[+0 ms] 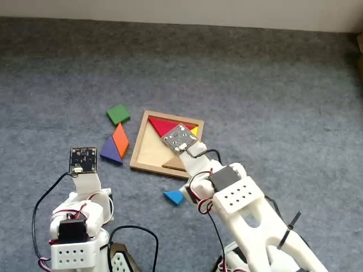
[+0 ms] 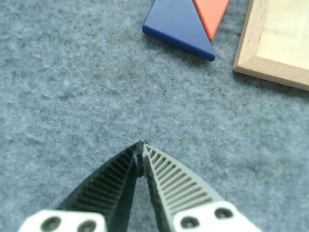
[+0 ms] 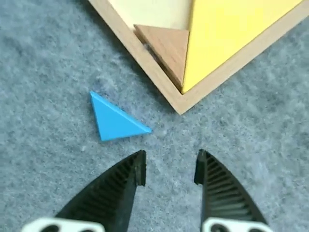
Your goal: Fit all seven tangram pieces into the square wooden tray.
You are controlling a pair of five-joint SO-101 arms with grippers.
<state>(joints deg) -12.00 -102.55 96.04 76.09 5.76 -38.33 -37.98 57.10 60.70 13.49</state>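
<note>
In the high view the square wooden tray (image 1: 135,160) lies mid-table (image 1: 266,85) with a red piece (image 1: 161,125), a yellow piece (image 1: 195,131) and a brown triangle (image 1: 173,164) in it. A green square (image 1: 118,114) sits at its ten o'clock. An orange piece (image 1: 120,140) touches a dark blue triangle (image 1: 109,151) at nine. A light blue triangle (image 1: 174,197) lies at six, just off the rim. One arm reaches over the tray; the other stands at its seven o'clock. In the left wrist view the left claw (image 2: 140,146) is closed on nothing above bare table, well short of the dark blue triangle (image 2: 176,25) and tray corner (image 2: 270,75). In the right wrist view the right claw (image 3: 169,166) hangs open and empty, with the light blue triangle (image 3: 113,121) just ahead, off to one finger's side, near the tray rim (image 3: 145,60). That piece looks like the next pick. The claw should centre over it, straddle two edges and close low on the thin slab, so that it neither tips nor skids.
</note>
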